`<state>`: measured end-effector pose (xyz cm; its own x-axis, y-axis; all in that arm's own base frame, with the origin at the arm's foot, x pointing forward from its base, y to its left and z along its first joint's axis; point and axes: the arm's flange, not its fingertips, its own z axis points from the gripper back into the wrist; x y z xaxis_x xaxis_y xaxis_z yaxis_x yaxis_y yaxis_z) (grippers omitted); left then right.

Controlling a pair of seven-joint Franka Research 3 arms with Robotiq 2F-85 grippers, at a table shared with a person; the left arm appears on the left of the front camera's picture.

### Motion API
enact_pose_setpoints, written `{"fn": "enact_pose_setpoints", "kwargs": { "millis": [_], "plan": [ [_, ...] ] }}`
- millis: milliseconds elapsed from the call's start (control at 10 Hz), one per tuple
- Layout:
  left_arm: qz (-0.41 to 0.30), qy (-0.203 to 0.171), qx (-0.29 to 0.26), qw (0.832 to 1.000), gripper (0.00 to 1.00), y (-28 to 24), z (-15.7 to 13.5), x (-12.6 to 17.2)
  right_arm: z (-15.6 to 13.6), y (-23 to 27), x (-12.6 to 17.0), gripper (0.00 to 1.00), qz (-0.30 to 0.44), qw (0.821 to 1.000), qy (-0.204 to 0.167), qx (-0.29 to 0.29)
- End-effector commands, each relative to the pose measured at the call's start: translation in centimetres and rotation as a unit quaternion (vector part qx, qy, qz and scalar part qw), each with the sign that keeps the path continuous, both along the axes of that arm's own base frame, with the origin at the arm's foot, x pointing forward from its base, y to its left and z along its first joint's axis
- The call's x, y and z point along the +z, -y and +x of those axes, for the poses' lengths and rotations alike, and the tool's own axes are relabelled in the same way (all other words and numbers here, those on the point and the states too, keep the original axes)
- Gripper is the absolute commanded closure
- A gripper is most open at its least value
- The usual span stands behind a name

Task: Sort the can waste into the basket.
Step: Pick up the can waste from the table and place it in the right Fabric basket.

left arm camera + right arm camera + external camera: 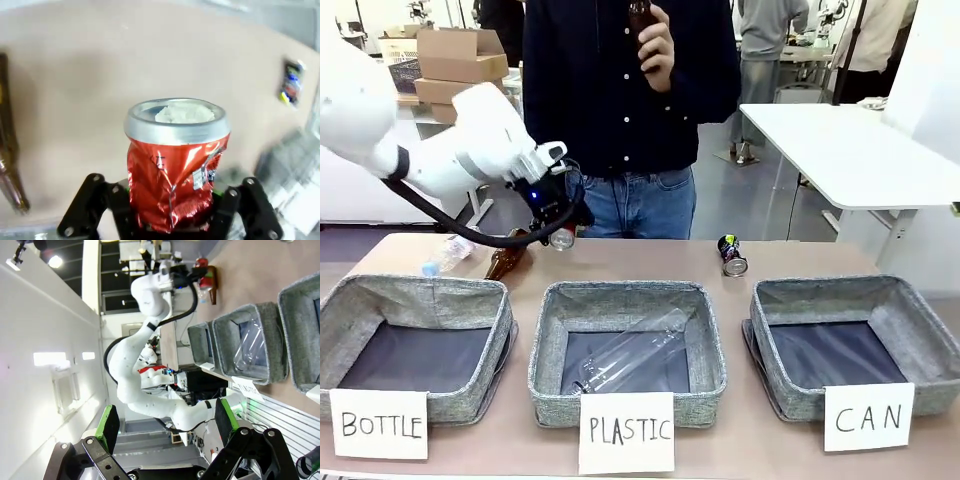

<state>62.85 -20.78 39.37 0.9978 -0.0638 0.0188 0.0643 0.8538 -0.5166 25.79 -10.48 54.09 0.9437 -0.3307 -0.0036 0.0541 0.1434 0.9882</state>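
Note:
My left gripper (556, 228) hangs above the table's far left part, shut on the shiny red crushed can (563, 238). In the left wrist view the red can (175, 165) stands between the black fingers (116, 201), silver end up. On the table behind the right bin lies the dark can (731, 255) with its multicoloured print, seen small as the dark can (291, 82) from the left wrist. The grey basket (830, 286) carded "CAN" (868, 417) sits at the front right with a bare dark bottom. My right gripper (167, 420) is open, holding nothing, off to the side.
Like bins carded "BOTTLE" (420, 288) and "PLASTIC" (620, 292) stand left and middle; the middle one holds a clear bottle (632, 358). A brown bottle (506, 260) and a clear plastic bottle (445, 255) lie on the far left. The person holds a brown bottle (640, 18).

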Motion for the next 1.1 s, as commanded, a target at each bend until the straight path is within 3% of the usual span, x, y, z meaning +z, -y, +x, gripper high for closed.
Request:
{"fn": "enact_pose_setpoints", "kwargs": {
  "millis": [0, 200, 300, 400, 500, 600, 800, 900, 1000],
  "plan": [
    [-0.082, -0.060, -0.073, 0.992, 1.00, -7.1, -7.5, 8.2, 0.3, 0.1, 0.3, 0.00, 0.004, 1.000, 0.015, 0.004],
    [-0.123, -0.001, -0.129, 0.984, 1.00, -12.9, -17.4, 14.7, 0.3, 0.1, 0.3, 0.00, 0.004, 1.000, 0.015, 0.004],
    [-0.146, 0.028, -0.162, 0.976, 1.00, -14.6, -21.9, 15.5, 0.3, 0.1, 0.3, 0.00, 0.004, 1.000, 0.015, 0.004],
    [-0.169, 0.037, -0.208, 0.963, 1.00, -15.3, -24.8, 15.1, 0.3, 0.1, 0.3, 0.00, 0.004, 1.000, 0.015, 0.004],
    [-0.198, 0.069, -0.236, 0.949, 1.00, -15.3, -26.6, 14.4, 0.3, 0.1, 0.3, 0.00, 0.004, 1.000, 0.015, 0.004],
    [-0.161, 0.019, -0.174, 0.971, 1.00, -14.9, -22.0, 17.6, 0.3, 0.1, 0.3, 0.00, 0.004, 1.000, 0.015, 0.004],
    [-0.161, 0.019, -0.174, 0.971, 1.00, -14.9, -22.0, 17.6, 0.3, 0.1, 0.3, 0.00, 0.004, 1.000, 0.015, 0.004],
    [-0.178, 0.041, -0.196, 0.964, 1.00, -15.9, -25.4, 16.8, 0.0, 0.0, 0.0, 0.00, -0.001, 1.000, 0.000, 0.000],
    [-0.177, 0.066, -0.211, 0.959, 1.00, -10.9, -23.8, 15.4, -1.9, 3.0, 4.0, 0.00, -0.033, 0.997, 0.059, -0.045]
  ]
}}
